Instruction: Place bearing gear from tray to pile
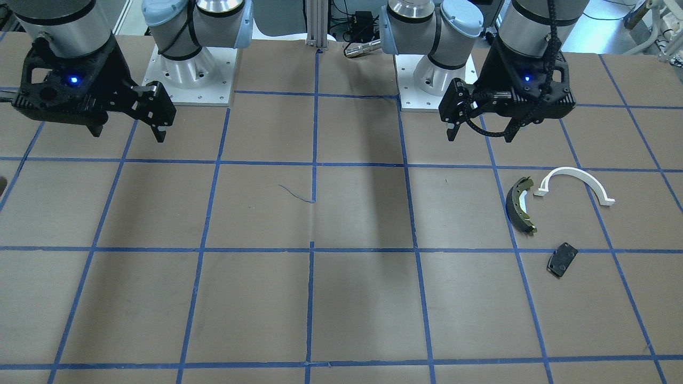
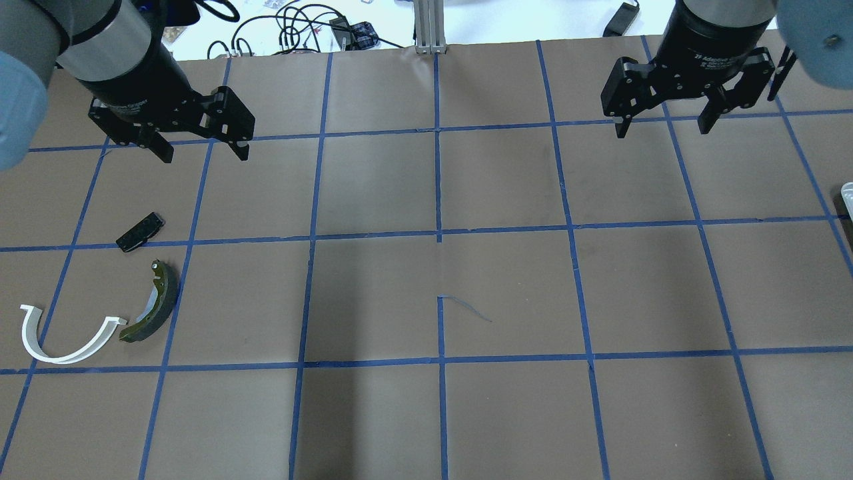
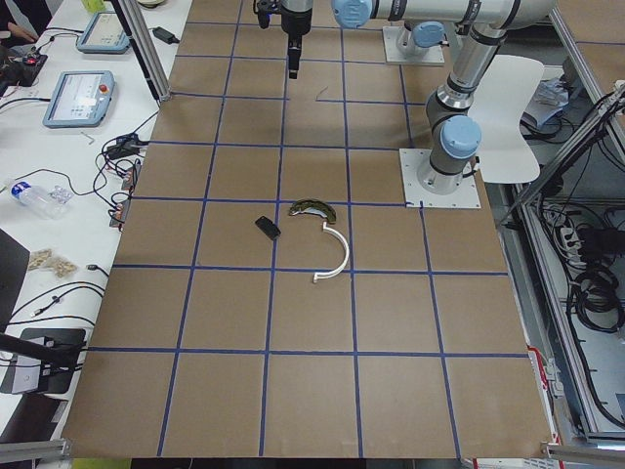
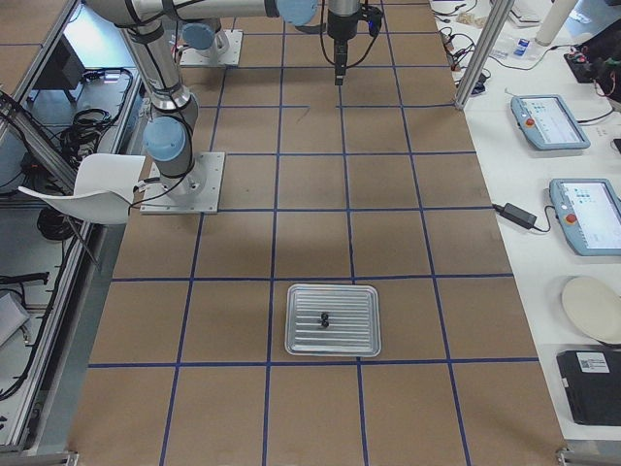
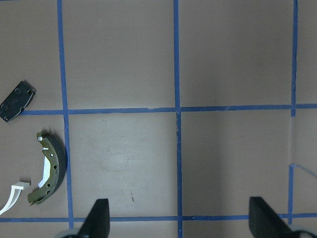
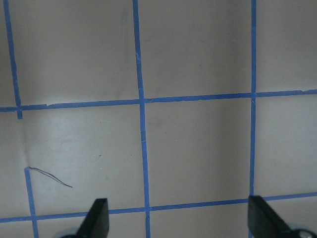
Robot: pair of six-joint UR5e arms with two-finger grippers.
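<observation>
The bearing gear (image 4: 323, 317) shows only in the exterior right view, as small dark parts in the middle of a ribbed metal tray (image 4: 296, 340). The pile lies on the robot's left side of the table: a dark olive brake shoe (image 2: 154, 303), a white plastic arc (image 2: 63, 340) and a small black plate (image 2: 140, 232). My left gripper (image 2: 204, 155) is open and empty, raised above the table beside the pile. My right gripper (image 2: 663, 130) is open and empty, raised over bare table. The left wrist view shows the brake shoe (image 5: 49, 168) and the plate (image 5: 17, 100) at its left.
Brown paper with a blue tape grid covers the table (image 2: 440, 267). An edge of the tray (image 2: 846, 193) peeks in at the overhead view's right edge. The two arm bases (image 1: 195, 74) stand at the robot's side. Cables and control pendants lie beyond the far table edge.
</observation>
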